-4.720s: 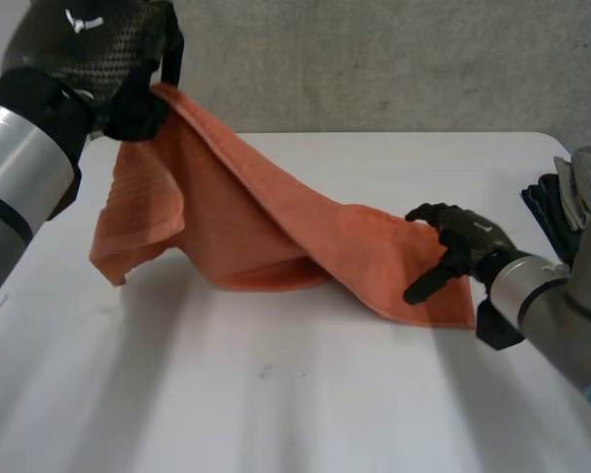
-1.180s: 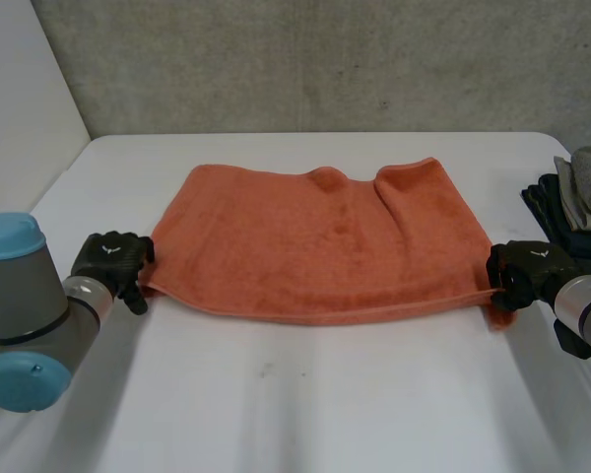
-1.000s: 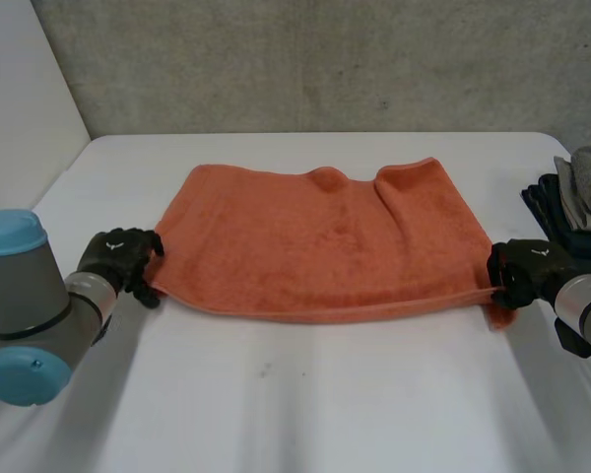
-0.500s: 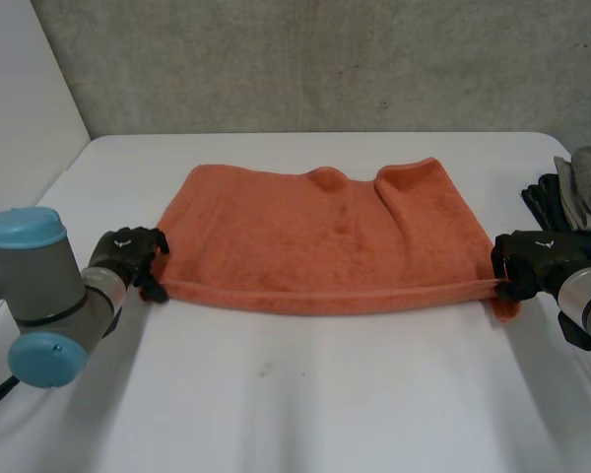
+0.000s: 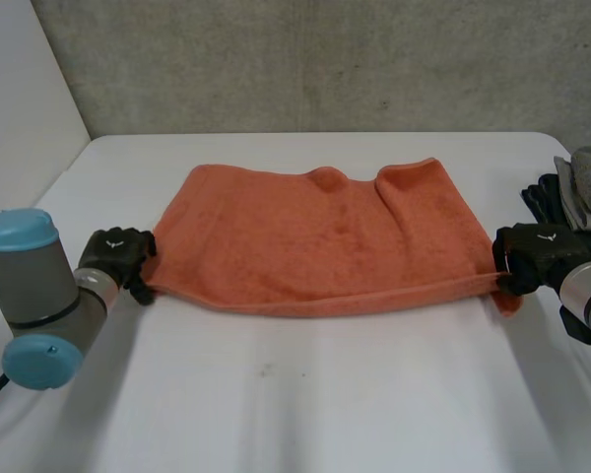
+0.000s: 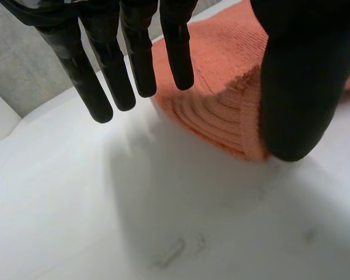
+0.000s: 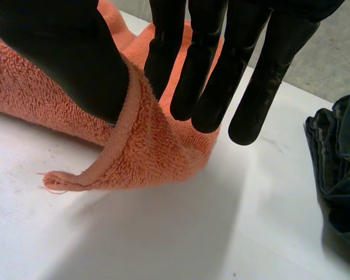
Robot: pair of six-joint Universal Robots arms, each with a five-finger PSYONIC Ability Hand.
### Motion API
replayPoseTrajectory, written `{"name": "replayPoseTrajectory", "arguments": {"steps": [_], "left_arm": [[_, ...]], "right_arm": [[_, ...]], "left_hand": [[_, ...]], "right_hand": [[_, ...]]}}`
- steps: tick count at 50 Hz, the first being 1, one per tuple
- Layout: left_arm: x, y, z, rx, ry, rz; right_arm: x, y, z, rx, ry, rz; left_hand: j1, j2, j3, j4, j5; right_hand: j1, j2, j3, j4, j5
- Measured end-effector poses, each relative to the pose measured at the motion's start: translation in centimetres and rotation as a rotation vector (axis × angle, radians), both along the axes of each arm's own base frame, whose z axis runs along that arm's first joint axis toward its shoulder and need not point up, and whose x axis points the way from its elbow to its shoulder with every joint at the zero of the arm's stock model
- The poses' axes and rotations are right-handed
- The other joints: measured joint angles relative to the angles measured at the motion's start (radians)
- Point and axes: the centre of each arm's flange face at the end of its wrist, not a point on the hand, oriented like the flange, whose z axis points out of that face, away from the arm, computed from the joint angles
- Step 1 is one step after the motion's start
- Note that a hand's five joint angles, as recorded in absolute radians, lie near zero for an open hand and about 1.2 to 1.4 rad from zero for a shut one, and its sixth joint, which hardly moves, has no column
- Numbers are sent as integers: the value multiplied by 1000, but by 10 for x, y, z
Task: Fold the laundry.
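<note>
Opening fold, judged as only just set up. Spread flat across the middle of the counter (image 5: 295,394), toward its far edge: one orange towel (image 5: 320,236), with a couple of ridges near its far right corner. Open at the near left corner, the left hand (image 5: 118,258), thumb at the cloth, straight fingers apart from it. Pinched at the near right corner by the right hand (image 5: 534,258), cloth folded round the thumb and pressed to the fingers. Near edge running between the two, sagging slightly. Next, probably: lift both corners together, carry them level to the far edge, lay edge on edge. Beside the right hand, at the counter's right edge: a pile of dark folded clothes (image 5: 571,197).
</note>
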Motion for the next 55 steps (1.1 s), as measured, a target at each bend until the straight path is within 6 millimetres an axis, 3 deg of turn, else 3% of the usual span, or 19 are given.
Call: {"name": "replayPoseTrajectory", "arguments": {"steps": [10,11,14,16,20,25,31,32,39,44,47,51,55], "left_arm": [[-2,-7,6,-26,14,2],[-2,-8,7,-30,19,4],[-1,-10,9,-35,32,10],[0,-13,11,-38,46,20],[3,-13,18,-42,60,33],[7,0,45,-58,64,37],[15,48,87,-49,-33,-1],[17,66,95,-37,-99,-26],[28,138,104,41,-440,-178],[31,164,100,66,-577,-264],[30,164,98,60,-583,-272],[23,145,89,27,-562,-268],[12,110,76,-16,-532,-252]], "right_arm": [[1,2,-2,7,2,3],[1,2,-2,7,2,4],[1,2,-2,6,6,6],[1,3,-2,5,17,11],[1,4,2,-11,65,33],[0,10,21,-60,193,86],[-2,35,56,-74,397,186],[-3,43,64,-64,443,215],[-3,77,81,32,578,341],[-4,93,80,112,655,436],[-4,92,77,120,666,443],[-3,75,62,113,682,418],[4,50,50,43,691,361]], "left_hand": [[63,52,55,53,51],[284,250,251,247,237],[617,561,558,558,544],[653,669,666,666,629],[653,681,677,681,629],[653,682,678,681,629],[653,682,678,681,629],[653,682,678,681,629],[653,684,681,682,629],[653,684,681,682,629],[653,684,681,682,629],[653,684,681,682,629],[653,684,682,682,629]], "right_hand": [[0,0,0,0,0],[0,0,0,0,0],[0,0,0,0,0],[0,0,0,0,0],[0,0,0,0,0],[0,0,0,0,0],[0,0,0,0,0],[0,0,0,0,0],[0,0,0,0,0],[0,0,0,0,0],[0,0,0,0,0],[0,0,0,0,0],[0,0,0,0,0]]}}
